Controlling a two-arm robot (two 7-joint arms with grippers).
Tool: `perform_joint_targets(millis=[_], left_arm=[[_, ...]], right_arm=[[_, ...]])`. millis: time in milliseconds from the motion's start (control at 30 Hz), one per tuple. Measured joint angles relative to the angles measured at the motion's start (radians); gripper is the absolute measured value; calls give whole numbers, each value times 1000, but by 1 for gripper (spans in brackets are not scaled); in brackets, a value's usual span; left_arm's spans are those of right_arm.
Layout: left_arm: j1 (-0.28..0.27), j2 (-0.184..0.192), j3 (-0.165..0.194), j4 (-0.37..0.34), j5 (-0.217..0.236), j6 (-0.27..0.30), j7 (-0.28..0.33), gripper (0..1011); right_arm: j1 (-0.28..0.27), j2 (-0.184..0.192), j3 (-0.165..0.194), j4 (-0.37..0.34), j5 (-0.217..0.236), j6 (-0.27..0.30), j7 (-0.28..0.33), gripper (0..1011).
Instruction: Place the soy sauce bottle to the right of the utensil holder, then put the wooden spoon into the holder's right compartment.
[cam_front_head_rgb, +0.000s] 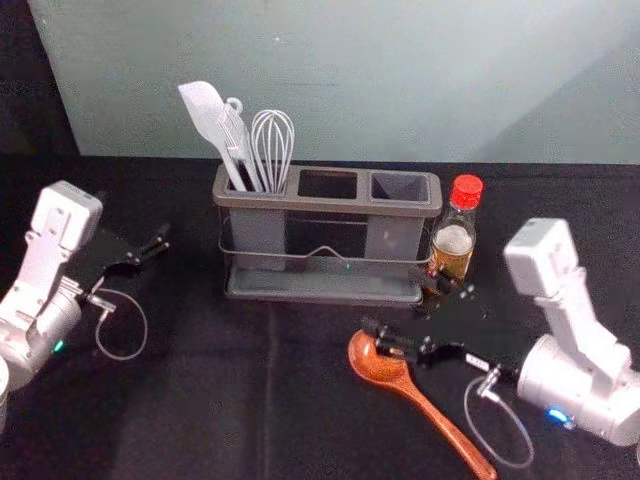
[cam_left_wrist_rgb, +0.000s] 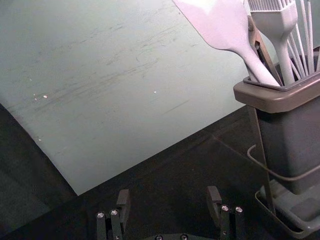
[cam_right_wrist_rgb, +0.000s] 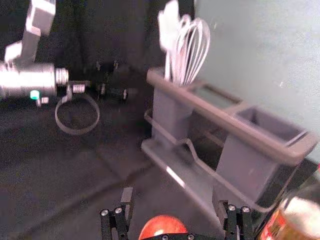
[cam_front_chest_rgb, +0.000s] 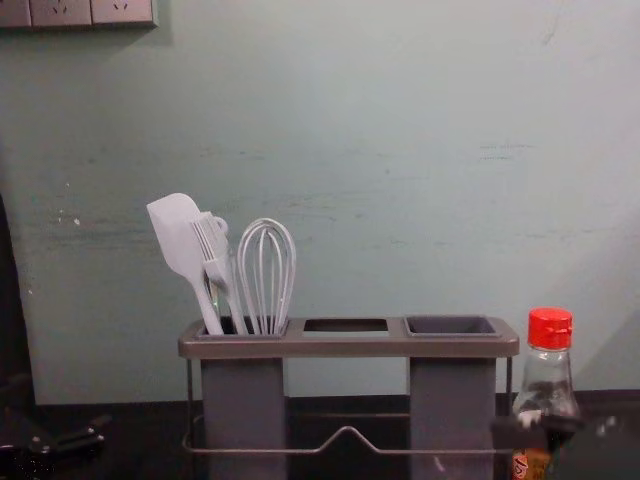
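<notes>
Taking 12 o'clock as straight away from the robot, with the holder (cam_front_head_rgb: 328, 204) as the centre of the dial. Bottle (cam_front_head_rgb: 455, 238) is standing upright at 3 o'clock, just beside the holder's end, its red cap rising above the rim in the chest view. Spoon (cam_front_head_rgb: 378, 366) is lying on the dark counter (cam_front_head_rgb: 200, 410) at 5 o'clock, bowl nearest the holder, handle running off toward 5. Right hand (cam_front_head_rgb: 408, 312) is hovering between 4 and 5 o'clock, its tips over by the bowl and partly covering the bottle's lower part. In the right wrist view, the right hand (cam_right_wrist_rgb: 171, 196) is spreading its fingers well apart, the bowl showing low between them. Left hand (cam_front_head_rgb: 156, 243) is waiting at 9 o'clock, apart from the holder, its fingers spreading wide in its wrist view. Spatula (cam_front_head_rgb: 203, 108), brush (cam_front_chest_rgb: 212, 245) and whisk (cam_front_head_rgb: 272, 142) are leaning in the holder's 9 o'clock compartment.
</notes>
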Motion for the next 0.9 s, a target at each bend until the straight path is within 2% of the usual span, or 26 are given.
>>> perform_joint_targets(millis=[100, 200, 767, 900], left_arm=[[0, 0, 0, 0, 0, 0, 0, 1005], [0, 0, 0, 0, 0, 0, 0, 1005], [0, 0, 0, 0, 0, 0, 0, 1005], [0, 0, 0, 0, 0, 0, 0, 1005]], right_arm=[[8, 5, -19, 8, -10, 26, 7, 1003], [9, 6, -25, 16, -10, 18, 18, 1003], [10, 5, -24, 17, -9, 19, 18, 1003], [10, 8, -24, 25, 12, -2, 42, 1003]])
